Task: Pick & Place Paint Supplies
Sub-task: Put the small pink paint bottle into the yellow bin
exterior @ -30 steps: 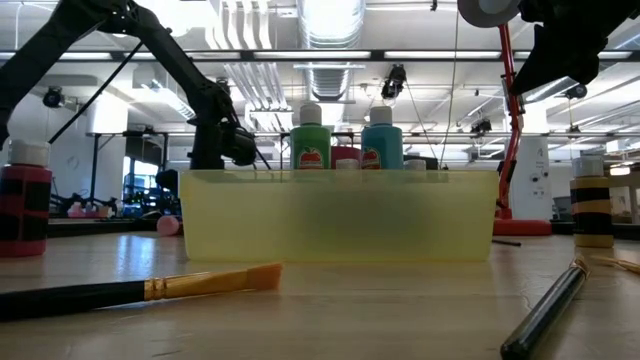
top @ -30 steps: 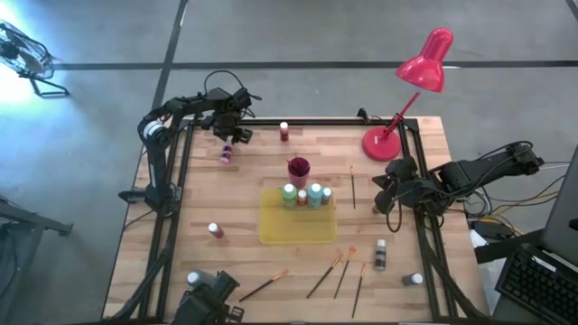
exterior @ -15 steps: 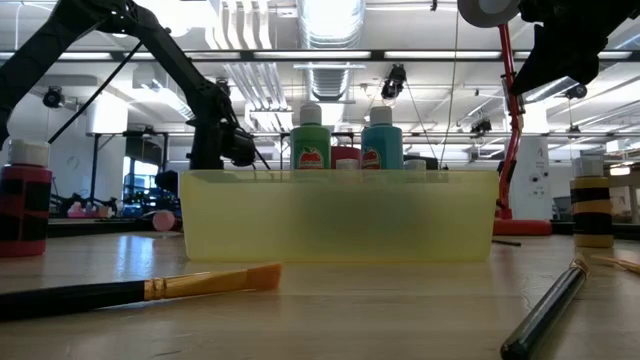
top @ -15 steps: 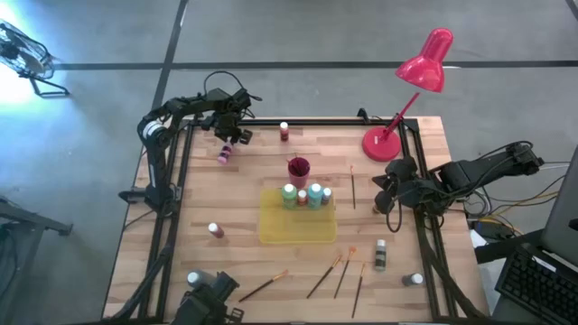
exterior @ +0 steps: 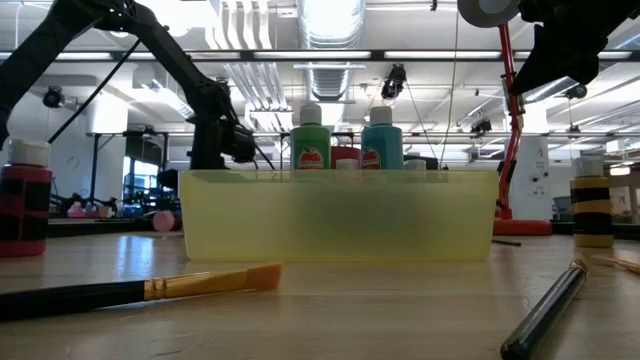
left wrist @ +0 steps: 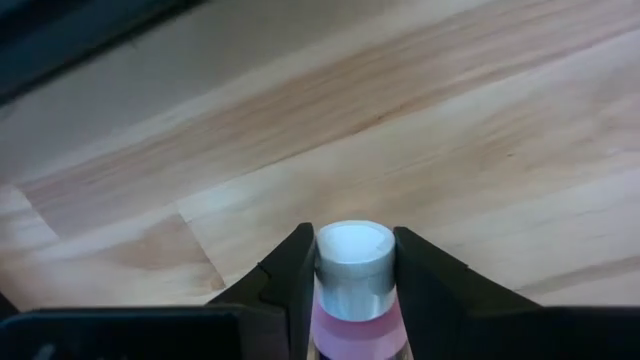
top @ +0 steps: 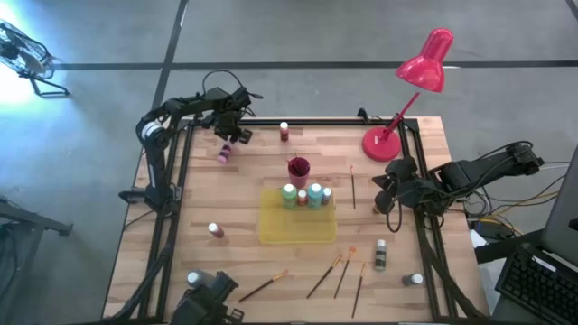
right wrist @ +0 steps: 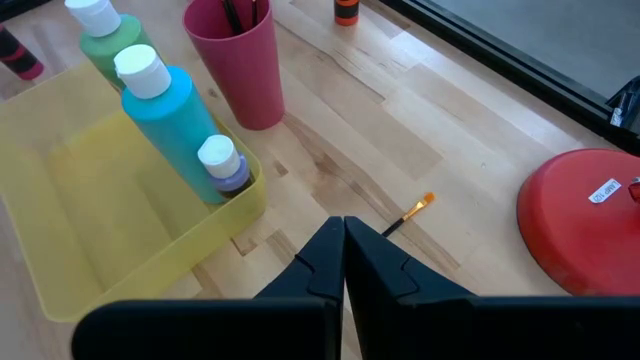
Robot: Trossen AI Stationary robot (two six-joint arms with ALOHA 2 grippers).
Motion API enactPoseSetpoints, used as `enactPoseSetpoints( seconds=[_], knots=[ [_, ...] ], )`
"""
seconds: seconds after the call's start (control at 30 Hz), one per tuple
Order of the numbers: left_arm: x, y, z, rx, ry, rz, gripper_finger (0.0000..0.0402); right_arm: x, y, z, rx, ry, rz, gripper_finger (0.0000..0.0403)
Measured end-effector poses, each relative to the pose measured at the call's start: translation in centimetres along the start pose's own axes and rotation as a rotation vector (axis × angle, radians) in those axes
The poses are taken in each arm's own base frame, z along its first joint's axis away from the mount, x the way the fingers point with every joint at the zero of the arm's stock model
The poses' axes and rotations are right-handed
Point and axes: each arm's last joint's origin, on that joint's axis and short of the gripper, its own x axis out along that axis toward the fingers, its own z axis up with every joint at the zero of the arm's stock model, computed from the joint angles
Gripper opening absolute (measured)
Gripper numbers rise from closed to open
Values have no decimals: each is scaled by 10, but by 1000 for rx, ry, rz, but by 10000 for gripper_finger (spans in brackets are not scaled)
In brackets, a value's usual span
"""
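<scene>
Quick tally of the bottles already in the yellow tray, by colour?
Green bottle: 1
Light blue bottle: 1
Small purple bottle: 1
Small dark red bottle: 1
Total in the yellow tray: 4

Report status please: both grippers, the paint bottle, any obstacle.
Left gripper shut on small pink white-capped paint bottle, far-left table corner. Right gripper shut, empty, waiting beside flat yellow plastic tray. No obstacle visible near the bottle.

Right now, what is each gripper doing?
Left gripper: closed on the pink paint bottle.
Right gripper: shut, holding nothing.
</scene>
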Motion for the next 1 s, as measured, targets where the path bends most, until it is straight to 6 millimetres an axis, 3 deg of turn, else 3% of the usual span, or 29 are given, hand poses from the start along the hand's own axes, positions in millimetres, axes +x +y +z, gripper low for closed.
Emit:
enactPoseSetpoints(
  seconds=[0.3,0.6,0.77,1.0],
  knots=[
    [-32,-9,-4,51,-134,-62,114,0,0,0,0,0,0,8],
    [-81,-45,-21,161,-393,-192,114,0,0,0,0,0,0,8],
    [-104,-70,-45,241,-542,-277,114,0,0,0,0,0,0,8],
    [-119,-93,-97,321,-768,-443,114,0,0,0,0,0,0,8]
  ],
)
